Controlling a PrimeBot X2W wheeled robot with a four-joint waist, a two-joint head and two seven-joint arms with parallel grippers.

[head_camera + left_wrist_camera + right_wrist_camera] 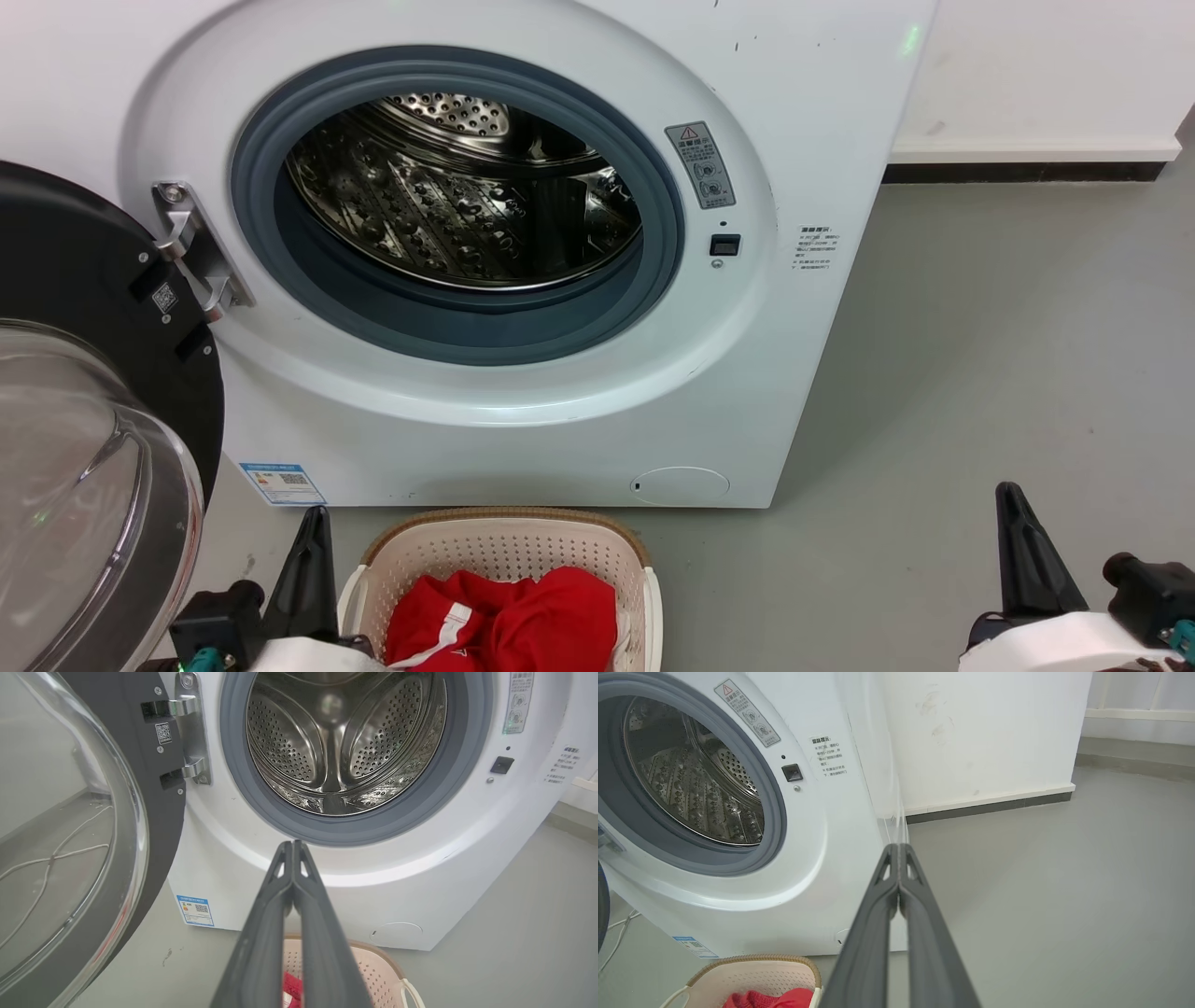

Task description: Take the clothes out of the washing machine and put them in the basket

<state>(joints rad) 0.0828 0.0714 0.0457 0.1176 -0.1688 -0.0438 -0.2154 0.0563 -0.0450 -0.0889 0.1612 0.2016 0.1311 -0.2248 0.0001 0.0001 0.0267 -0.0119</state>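
The white washing machine (560, 411) stands with its black-rimmed glass door (84, 448) swung open to the left, and its steel drum (467, 196) holds nothing I can see. Red clothes (504, 621) with a white stripe lie heaped in the cream basket (509, 541) on the floor before the machine. My left gripper (316, 519) is shut, empty, just left of the basket. My right gripper (1010, 495) is shut and empty over bare floor far to the right. The wrist views show each pair of fingers (293, 845) (899, 848) pressed together.
Grey floor (1008, 373) spreads to the right of the machine, up to a white wall with a dark skirting (1027, 173). A white cable (619, 924) lies on the floor left of the machine. The open door takes up the space at the left.
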